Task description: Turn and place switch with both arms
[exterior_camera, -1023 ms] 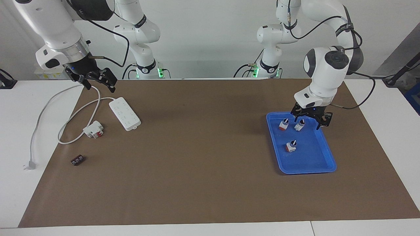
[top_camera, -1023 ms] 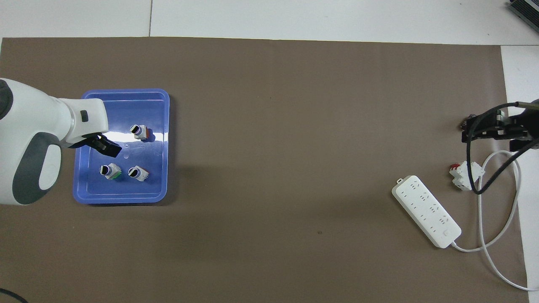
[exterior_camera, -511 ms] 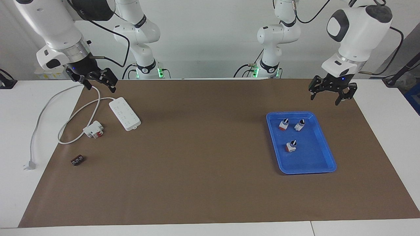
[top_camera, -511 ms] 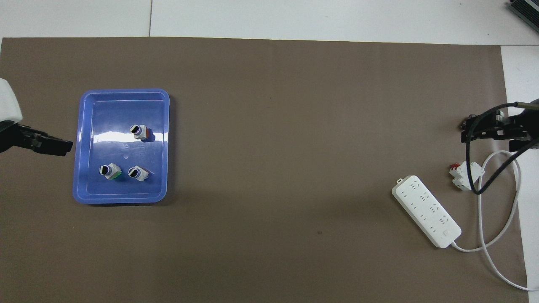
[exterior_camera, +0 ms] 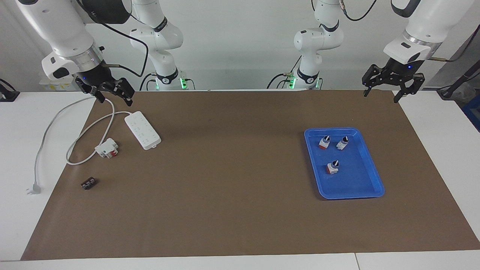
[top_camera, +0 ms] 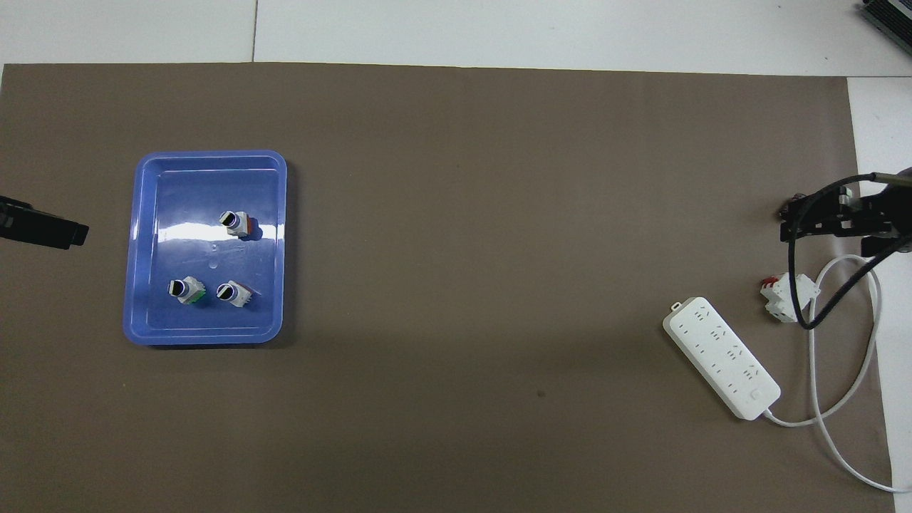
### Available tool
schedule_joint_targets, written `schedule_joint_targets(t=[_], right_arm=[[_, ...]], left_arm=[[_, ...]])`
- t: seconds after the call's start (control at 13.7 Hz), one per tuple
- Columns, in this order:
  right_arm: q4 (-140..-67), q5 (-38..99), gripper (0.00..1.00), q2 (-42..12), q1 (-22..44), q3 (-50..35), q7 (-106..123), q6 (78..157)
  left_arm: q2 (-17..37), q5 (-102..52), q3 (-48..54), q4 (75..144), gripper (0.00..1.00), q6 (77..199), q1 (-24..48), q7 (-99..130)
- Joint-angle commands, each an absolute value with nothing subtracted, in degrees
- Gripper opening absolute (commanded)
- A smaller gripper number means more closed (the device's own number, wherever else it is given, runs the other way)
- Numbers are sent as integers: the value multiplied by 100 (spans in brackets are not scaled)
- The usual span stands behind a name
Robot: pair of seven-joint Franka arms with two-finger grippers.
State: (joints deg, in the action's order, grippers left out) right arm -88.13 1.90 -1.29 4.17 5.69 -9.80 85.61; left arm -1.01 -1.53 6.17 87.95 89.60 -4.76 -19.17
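Three switches sit upright in the blue tray (exterior_camera: 369, 183) at the left arm's end of the bench (exterior_camera: 232, 195) — two side by side nearer the robots (exterior_camera: 324, 142) (exterior_camera: 342, 143), one alone farther out (exterior_camera: 332, 167); none touches another, and which is the task's own I cannot tell. The left claw (exterior_camera: 381, 92) hangs released and bare over the mat's corner near its base, well apart from the tray; the right claw (exterior_camera: 112, 96) hangs released too, over the white cable (exterior_camera: 80, 135) near the power strip (exterior_camera: 142, 130).
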Motion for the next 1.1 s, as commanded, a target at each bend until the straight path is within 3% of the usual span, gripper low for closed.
schedule_joint_targets(t=[0.0,0.22,0.66,1.02], right_arm=[[-8947,237,100,0,378,545,-861,8561],[-8947,229,100,0,378,545,-861,8561],[-8947,229,100,0,387,545,-861,8561],[-8947,237,100,9,203,536,-853,8569]], left_arm=[[-166,-202,580,8752,100,8728,-545,-1741],[-272,-211,528,8903,100,8719,-493,-1714],[-229,-272,-622,8692,100,8394,780,-1267],[-316,-264,-642,8771,100,8315,809,-826]])
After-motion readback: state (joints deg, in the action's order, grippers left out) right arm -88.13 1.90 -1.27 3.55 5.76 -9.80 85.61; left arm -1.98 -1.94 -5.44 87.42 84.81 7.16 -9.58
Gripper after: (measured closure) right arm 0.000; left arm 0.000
